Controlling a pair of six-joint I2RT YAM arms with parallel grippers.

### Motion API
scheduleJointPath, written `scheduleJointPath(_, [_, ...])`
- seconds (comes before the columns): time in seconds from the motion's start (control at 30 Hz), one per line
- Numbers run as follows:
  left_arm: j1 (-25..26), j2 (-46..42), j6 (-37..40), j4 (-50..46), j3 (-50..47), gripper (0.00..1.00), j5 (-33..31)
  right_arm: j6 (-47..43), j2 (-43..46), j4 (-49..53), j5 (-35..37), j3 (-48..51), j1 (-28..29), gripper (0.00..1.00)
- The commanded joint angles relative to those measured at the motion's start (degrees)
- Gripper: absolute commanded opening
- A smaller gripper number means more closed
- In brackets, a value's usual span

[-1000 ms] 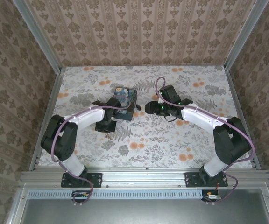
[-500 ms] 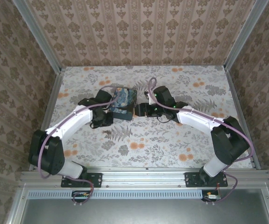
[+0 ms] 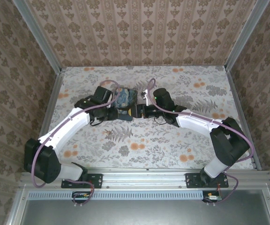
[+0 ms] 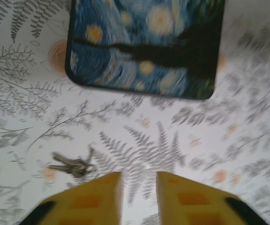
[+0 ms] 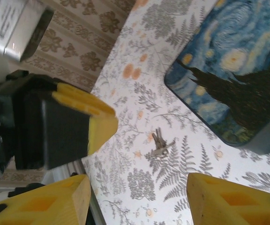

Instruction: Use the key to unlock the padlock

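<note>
The key bunch (image 4: 71, 166) lies flat on the flowered tabletop (image 3: 186, 140), touching nothing else. Seen from overhead, it sits at about 6 o'clock from the left tool (image 4: 138, 180), toward the near edge. It is at roughly 8 o'clock from the right tool (image 5: 138, 183), which is farther off, so the left arm is the nearer one.

In the left wrist view the keys are at about 10 o'clock from the yellow fingertips, near them but not between them. Their long axis runs almost crosswise there, ring toward 3 o'clock and blades toward 9 o'clock. That is close to the line along which the fingers close, so a shift that way and probably a wrist turn look necessary before pinching.

The left tool's fingers stand slightly apart with nothing in the narrow gap. The right tool's fingers are wide apart and empty, beside the 5 o'clock corner of the starry-night printed box (image 3: 125, 99). That box lies at 12 o'clock from the keys.

The keys are small, silvery and thin, fanned on a ring. They lie very low, so they will likely be fiddly to lift.
</note>
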State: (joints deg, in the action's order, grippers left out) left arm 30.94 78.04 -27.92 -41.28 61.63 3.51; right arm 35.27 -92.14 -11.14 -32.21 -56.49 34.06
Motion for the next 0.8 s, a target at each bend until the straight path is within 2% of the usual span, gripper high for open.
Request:
scheduleJointPath(0.0, [1.05,0.08,6.45,-2.06,-4.53,0.37,-4.04,1.78,2.06,2.55,5.52,1.70,-1.87,0.57])
scheduleJointPath(0.17, [0.40,5.14,2.97,-1.06,-6.61,0.42,-7.59,2.89,3.73,4.29,7.96,1.87,-4.12,0.58])
scheduleJointPath(0.4, [-7.21,6.64,-8.54,4.43,-10.44,0.44,-1.91,2.13,3.83,6.25,7.25,0.76,-4.44,0.58])
scheduleJointPath(0.57, [-9.15,8.90,-13.04,4.90,-10.76,0.42,-2.11,2.45,2.60,6.50,6.28,-0.19,-4.44,0.58])
scheduleJointPath(0.77, [-11.34,11.84,-17.35,7.97,-11.21,0.42,0.70,2.04,1.71,7.09,5.75,-1.41,-4.44,0.58])
